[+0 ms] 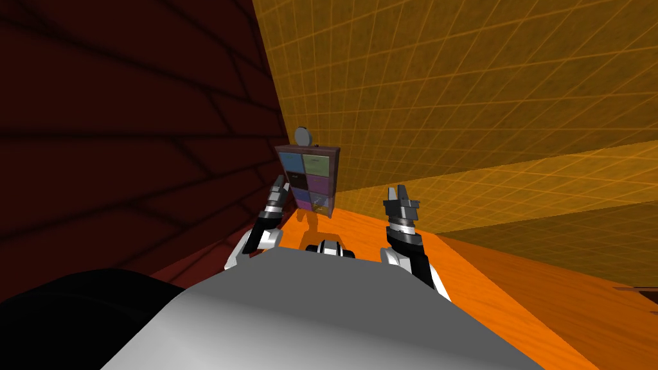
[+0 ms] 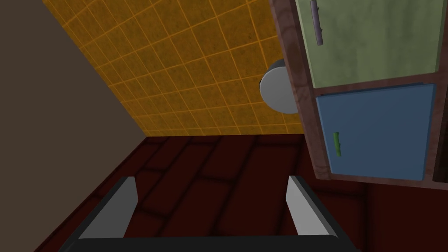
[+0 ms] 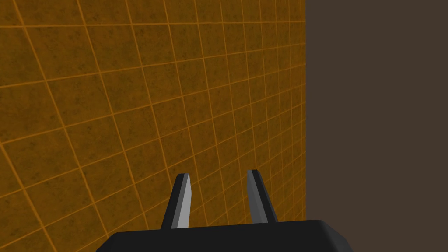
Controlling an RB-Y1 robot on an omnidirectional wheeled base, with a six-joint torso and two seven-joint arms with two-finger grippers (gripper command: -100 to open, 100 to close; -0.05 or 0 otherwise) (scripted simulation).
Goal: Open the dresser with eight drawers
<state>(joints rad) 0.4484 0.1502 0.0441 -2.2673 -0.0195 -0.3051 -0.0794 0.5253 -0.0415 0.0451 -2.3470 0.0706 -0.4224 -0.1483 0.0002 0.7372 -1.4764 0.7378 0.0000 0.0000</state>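
Observation:
The dresser [image 1: 308, 178] is a small brown frame with coloured drawer fronts, standing where the dark red wall meets the yellow tiled wall. My left gripper [image 1: 280, 185] hovers just at its left side, fingers wide open and nothing between them. In the left wrist view the gripper [image 2: 214, 205] points past the dresser [image 2: 302, 87]; a blue drawer [image 2: 376, 131] with a green handle [image 2: 337, 144] and a green drawer [image 2: 372, 39] with a grey handle [image 2: 316, 22] lie beyond one finger [image 2: 302, 205], untouched. My right gripper [image 1: 401, 193] is raised to the dresser's right, its fingers [image 3: 183, 201] apart and holding nothing.
A round grey object [image 1: 303, 135] sits on top of the dresser, also seen behind the frame [image 2: 275, 92]. The dark red brick wall [image 1: 128, 128] runs close along my left. The orange floor [image 1: 501, 270] stretches out to the right.

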